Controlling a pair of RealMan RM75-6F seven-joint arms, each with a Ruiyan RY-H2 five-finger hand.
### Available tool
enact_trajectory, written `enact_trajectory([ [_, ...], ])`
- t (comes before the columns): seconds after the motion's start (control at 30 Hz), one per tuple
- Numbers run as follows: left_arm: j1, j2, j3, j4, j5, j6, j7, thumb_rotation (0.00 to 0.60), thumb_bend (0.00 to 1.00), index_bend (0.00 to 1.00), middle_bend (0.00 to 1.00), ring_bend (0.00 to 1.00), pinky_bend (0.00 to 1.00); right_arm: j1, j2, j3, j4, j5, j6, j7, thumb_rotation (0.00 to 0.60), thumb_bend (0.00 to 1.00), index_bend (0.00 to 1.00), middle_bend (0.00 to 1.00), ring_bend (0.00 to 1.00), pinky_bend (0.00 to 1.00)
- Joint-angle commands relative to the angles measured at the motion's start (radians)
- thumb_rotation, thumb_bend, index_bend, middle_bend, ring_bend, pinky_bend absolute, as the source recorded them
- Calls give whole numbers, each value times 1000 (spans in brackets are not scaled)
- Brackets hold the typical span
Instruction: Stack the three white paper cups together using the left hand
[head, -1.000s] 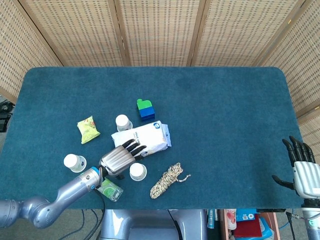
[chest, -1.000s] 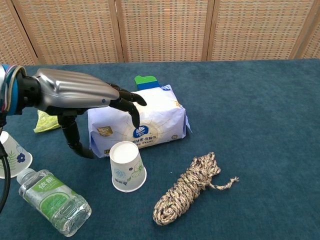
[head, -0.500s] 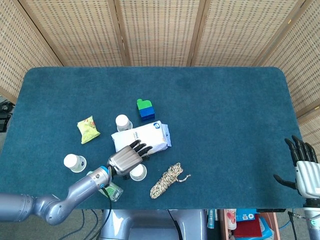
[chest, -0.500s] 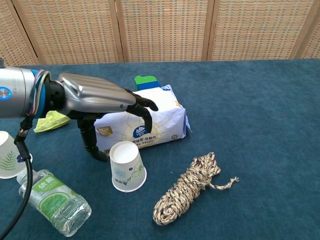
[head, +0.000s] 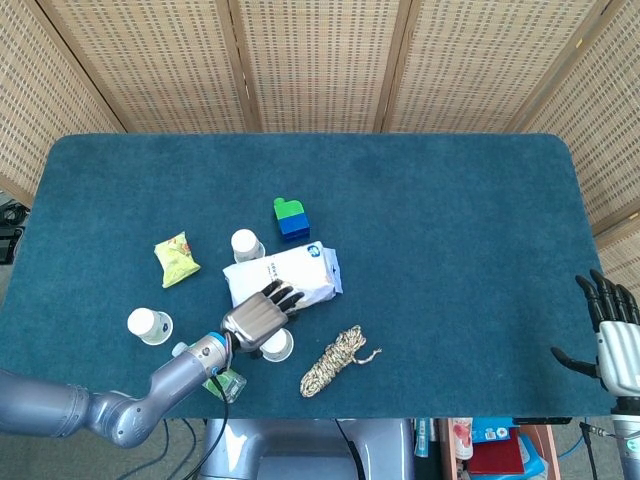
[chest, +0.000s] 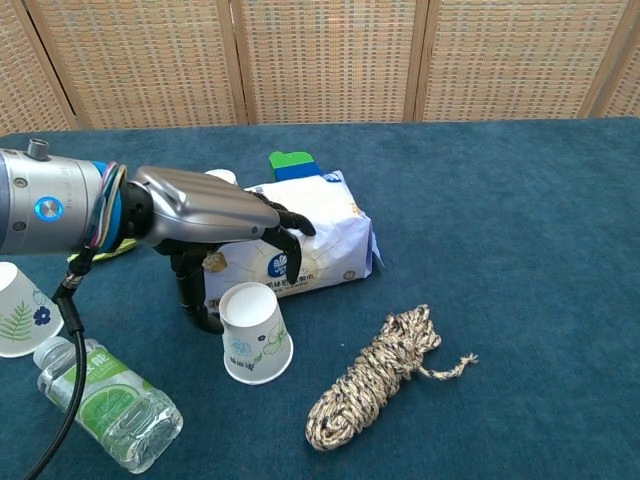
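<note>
Left hand (chest: 215, 215) hovered over the near cup (chest: 254, 332), fingers spread and curved downward, holding nothing; judged a pre-grasp, thumb low on the cup's left. Cup stood upside down just in front of the tissue pack (chest: 310, 245). Second cup (head: 150, 325) sat far left near the bottle (chest: 105, 405); third cup (head: 245, 244) behind the pack. Right hand (head: 612, 335) idle off the table's right edge, fingers released.
</note>
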Motion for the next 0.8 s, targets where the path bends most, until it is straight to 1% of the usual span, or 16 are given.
enact_trajectory([
  [0.03, -8, -9, 8, 5, -5, 5, -1, 600, 221, 338, 0, 0, 0, -1, 0, 0, 0, 0, 1, 2, 600, 0, 0, 0, 0, 0],
  [0.07, -10, -13, 11, 5, -6, 8, -1, 600, 221, 351, 0, 0, 0, -1, 0, 1, 0, 0, 2, 3, 600, 0, 0, 0, 0, 0],
  [0.2, -14, -20, 17, 6, -2, 22, -4, 600, 220, 477, 0, 0, 0, -1, 0, 2, 2, 0, 3, 4, 600, 0, 0, 0, 0, 0],
  [0.27, -13, -20, 20, 4, 3, 31, -9, 600, 220, 513, 0, 0, 0, -2, 1, 3, 2, 0, 5, 6, 600, 0, 0, 0, 0, 0],
  [0.43, -12, -8, 18, -6, 12, 48, -25, 600, 220, 526, 0, 0, 0, -3, 2, 4, 1, 0, 6, 9, 600, 0, 0, 0, 0, 0],
  [0.57, -11, 27, 3, -40, 33, 64, -44, 600, 220, 526, 0, 0, 0, -3, 4, 4, 0, -1, 6, 10, 600, 0, 0, 0, 0, 0],
  [0.67, -8, 61, -9, -74, 54, 78, -57, 600, 220, 526, 0, 0, 0, -4, 4, 5, 1, 0, 8, 10, 600, 0, 0, 0, 0, 0],
  [0.8, 0, 127, -28, -132, 91, 104, -78, 600, 220, 526, 0, 0, 0, -5, 4, 6, 0, -1, 11, 10, 600, 0, 0, 0, 0, 0],
])
